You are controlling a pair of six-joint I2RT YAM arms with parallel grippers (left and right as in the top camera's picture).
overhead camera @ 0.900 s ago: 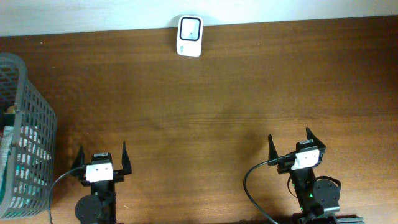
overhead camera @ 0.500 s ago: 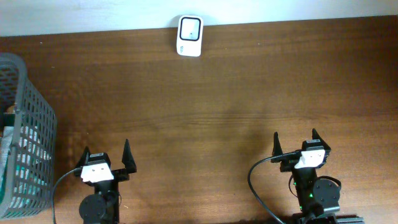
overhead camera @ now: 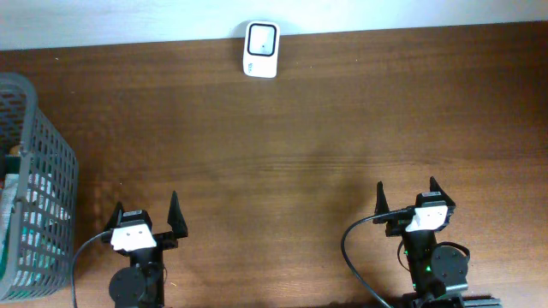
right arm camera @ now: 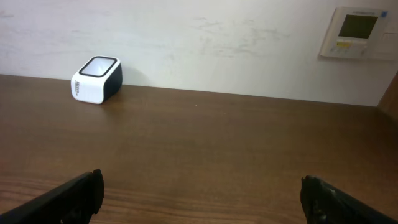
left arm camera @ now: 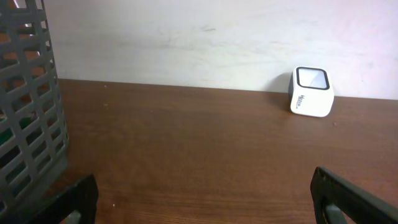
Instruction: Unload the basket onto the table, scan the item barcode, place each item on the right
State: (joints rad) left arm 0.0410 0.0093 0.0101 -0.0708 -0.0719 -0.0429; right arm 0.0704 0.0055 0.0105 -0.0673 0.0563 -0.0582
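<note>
The white scanner (overhead camera: 261, 50) sits at the far edge of the table (overhead camera: 342, 120) against the wall. Its long axis runs from the wall toward me, window up. Blurred items (overhead camera: 10, 190) lie in the grey basket (overhead camera: 47, 184), far left. My left gripper (overhead camera: 145, 205) and right gripper (overhead camera: 407, 185) both stand spread wide.

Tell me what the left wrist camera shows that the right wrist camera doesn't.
Only the left wrist view shows the basket, at its left edge. Only the right wrist view shows the wall panel, at its upper right. Both show the scanner standing on the table against the wall.
</note>
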